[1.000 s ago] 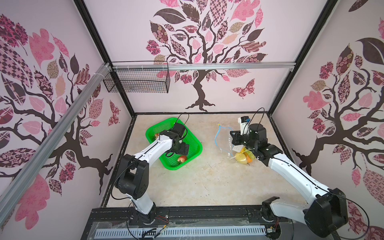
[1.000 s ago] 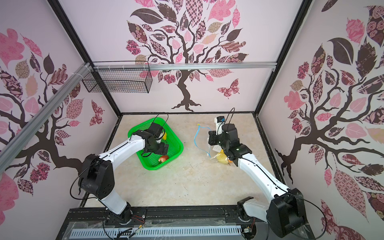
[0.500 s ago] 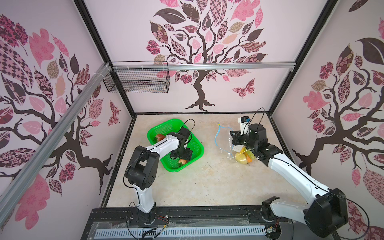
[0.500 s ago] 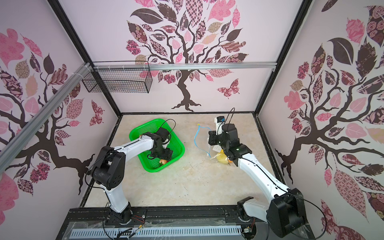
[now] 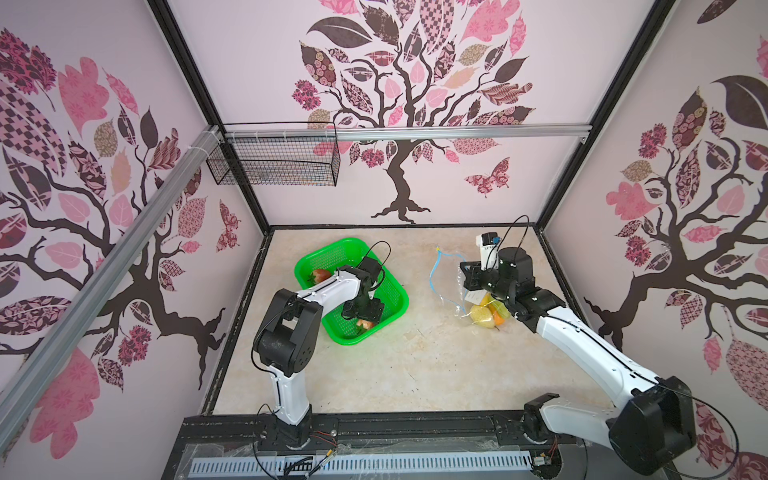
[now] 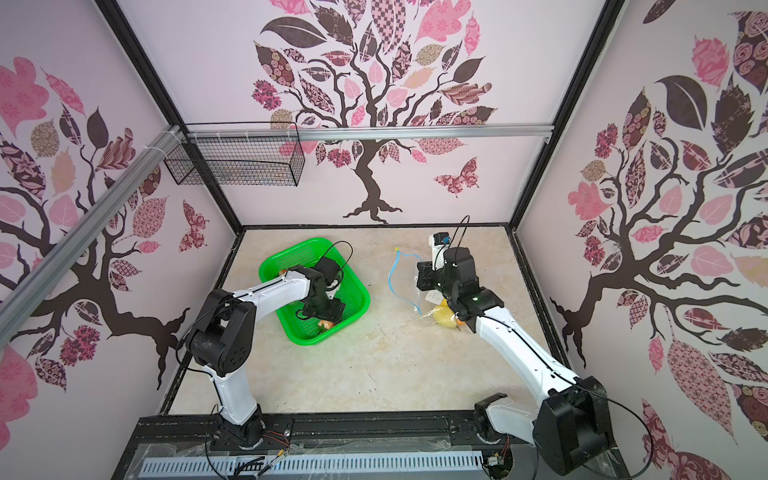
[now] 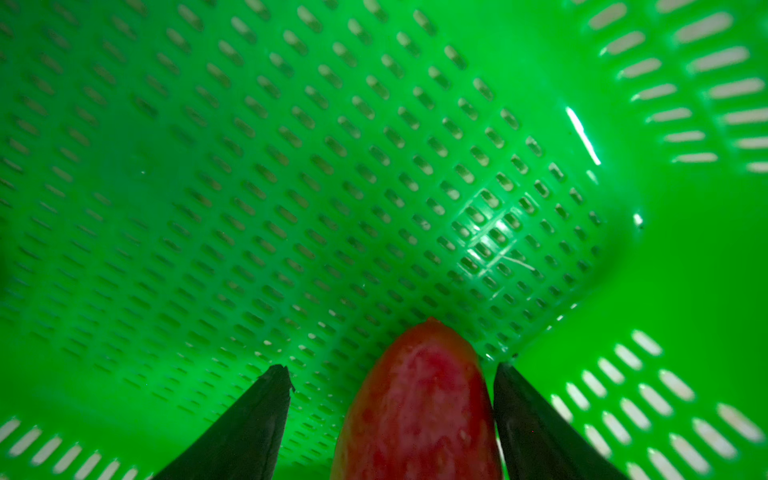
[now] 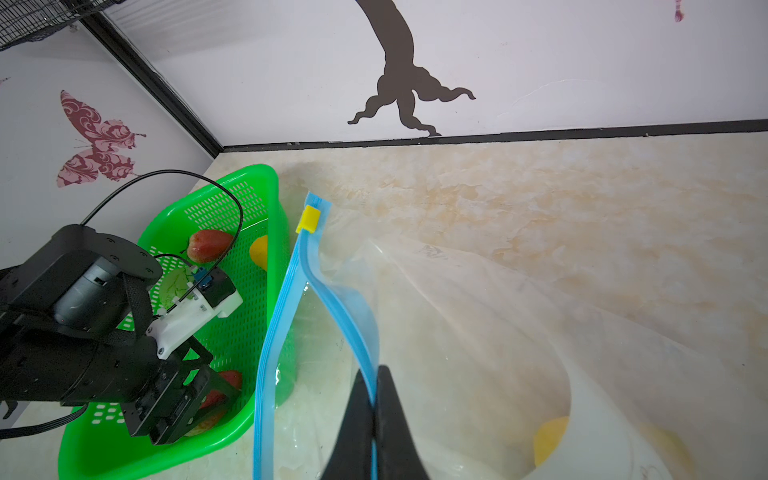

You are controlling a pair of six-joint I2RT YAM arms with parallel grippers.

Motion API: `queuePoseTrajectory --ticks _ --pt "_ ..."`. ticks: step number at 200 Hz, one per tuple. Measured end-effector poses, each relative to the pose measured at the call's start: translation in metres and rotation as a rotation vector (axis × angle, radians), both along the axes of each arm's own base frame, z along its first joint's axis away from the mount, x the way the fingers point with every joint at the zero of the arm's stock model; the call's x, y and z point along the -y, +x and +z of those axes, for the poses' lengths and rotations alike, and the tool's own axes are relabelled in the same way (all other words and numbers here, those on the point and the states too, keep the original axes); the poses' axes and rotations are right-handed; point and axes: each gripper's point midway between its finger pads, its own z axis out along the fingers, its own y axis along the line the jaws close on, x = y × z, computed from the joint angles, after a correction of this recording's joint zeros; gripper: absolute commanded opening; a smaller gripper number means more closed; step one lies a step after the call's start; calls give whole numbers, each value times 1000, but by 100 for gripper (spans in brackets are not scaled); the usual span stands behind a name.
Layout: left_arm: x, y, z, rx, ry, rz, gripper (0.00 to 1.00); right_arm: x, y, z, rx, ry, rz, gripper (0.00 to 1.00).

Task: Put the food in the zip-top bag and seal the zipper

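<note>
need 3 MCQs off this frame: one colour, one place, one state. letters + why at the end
1. The slider tab on the bag's zipper is:
A red; B yellow; C black.

2. The strawberry between the left gripper's fingers is:
A in the green basket; B in the bag; C lifted clear of both.

3. The right gripper is:
A open above the basket; B shut on the strawberry; C shut on the zipper.

Answers:
1 B, the tab shows yellow at the zipper's end in the right wrist view.
2 A, the left wrist view shows basket mesh around and behind the strawberry.
3 C, its fingers pinch the blue strip with no gap.
</note>
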Motion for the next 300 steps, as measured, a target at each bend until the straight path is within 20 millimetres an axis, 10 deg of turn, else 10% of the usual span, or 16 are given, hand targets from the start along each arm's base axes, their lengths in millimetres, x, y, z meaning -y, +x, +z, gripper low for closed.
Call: queuePoseTrajectory --ticks 165,223,300 --pt "-5 0 -11 -19 31 53 56 0 0 0 0 0 0 0" --pt "1 37 -10 24 14 85 56 0 0 0 0 0 0 0" --pt "-10 37 8 17 53 93 95 0 0 0 0 0 -1 0"
